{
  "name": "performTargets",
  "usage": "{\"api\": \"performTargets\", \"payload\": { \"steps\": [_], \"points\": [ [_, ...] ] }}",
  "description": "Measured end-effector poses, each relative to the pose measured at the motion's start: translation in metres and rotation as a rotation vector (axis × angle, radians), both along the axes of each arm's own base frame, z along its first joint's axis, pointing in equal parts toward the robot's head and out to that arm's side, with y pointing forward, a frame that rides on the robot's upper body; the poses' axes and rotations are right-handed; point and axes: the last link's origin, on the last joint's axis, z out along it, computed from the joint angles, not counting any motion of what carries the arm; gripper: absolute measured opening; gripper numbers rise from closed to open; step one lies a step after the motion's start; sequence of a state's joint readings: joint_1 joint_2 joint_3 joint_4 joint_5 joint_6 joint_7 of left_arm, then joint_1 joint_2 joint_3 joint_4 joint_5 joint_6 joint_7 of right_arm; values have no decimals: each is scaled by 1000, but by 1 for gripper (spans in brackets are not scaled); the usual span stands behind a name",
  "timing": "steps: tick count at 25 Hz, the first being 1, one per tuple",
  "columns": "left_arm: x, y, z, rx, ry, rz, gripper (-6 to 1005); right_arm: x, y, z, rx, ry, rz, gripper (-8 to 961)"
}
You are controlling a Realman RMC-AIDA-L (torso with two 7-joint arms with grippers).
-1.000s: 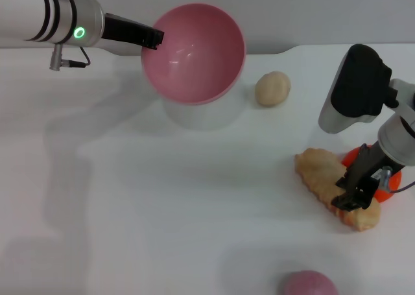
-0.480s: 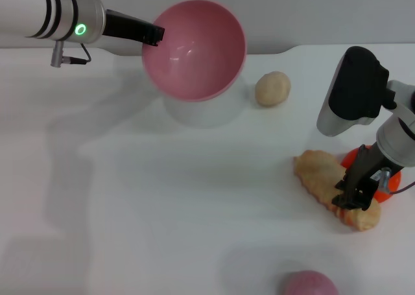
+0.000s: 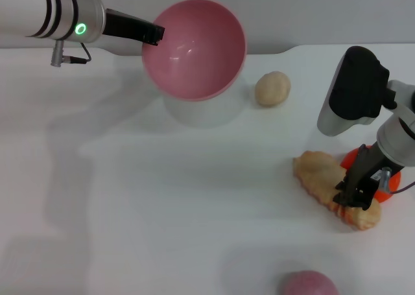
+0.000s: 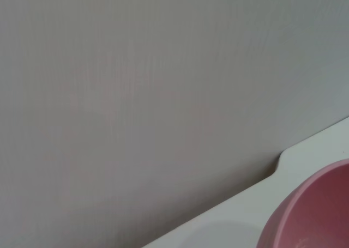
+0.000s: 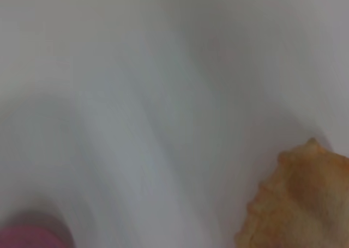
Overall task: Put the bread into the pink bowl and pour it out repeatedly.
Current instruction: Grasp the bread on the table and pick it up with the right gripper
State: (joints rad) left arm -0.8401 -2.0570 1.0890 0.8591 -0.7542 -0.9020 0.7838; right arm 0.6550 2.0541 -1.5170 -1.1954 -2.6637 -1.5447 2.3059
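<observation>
Nearest the robot, a small pink rounded object [image 3: 308, 283] is seen partly in view at the front edge of the table [image 3: 162, 204]; it plays no part in the work.

Further back on the right, the bread [image 3: 324, 181] lies flat on the table with its tan side up, its right side touching an orange fruit [image 3: 387, 178] that is mostly hidden by the arm. The right gripper [image 3: 352, 199] is set down on the near end of the bread. Its fingers appear closed narrowly about the bread's edge, and the bread is judged gripped but not yet lifted.

The step in hand is judged to be picking up the bread. A hold so near one end may let the bread swing or slip; a straight, slow lift is advised, with care that the fruit is not dragged along.

Beyond, a small round bun [image 3: 272, 88] rests apart from both.

Farthest back on the left, the pink bowl [image 3: 193, 48] is held clear of the table by its rim in the left gripper [image 3: 154, 35], mouth tilted toward the robot and empty. It should be levelled before the bread is dropped in.
</observation>
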Motion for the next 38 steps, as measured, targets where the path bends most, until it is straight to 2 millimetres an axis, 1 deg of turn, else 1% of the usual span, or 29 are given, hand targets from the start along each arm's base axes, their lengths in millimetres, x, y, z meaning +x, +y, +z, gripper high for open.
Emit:
{"api": "performTargets", "payload": {
  "steps": [6,10,14,18,24,31,34,38],
  "points": [
    [0,0,0,-1,0,0,45,0,0,0,0,0,1,128],
    [0,0,0,-1,1,0,46,-1,0,1,1,0,4,124],
    [-1,0,0,-1,4,1,46,-11,-2,2,-8,23,26,121],
    [-2,0,1,1,7,3,46,-29,-10,2,-43,80,69,117],
    [-4,0,3,6,9,3,46,-53,-22,1,-90,110,144,112],
    [-5,1,5,12,12,2,46,-93,-43,3,-148,195,293,107],
    [-5,1,4,10,18,0,46,-109,-50,6,-161,236,359,106],
    [-5,1,4,9,26,-1,46,-133,-58,17,-137,289,468,105]
  ]
}}
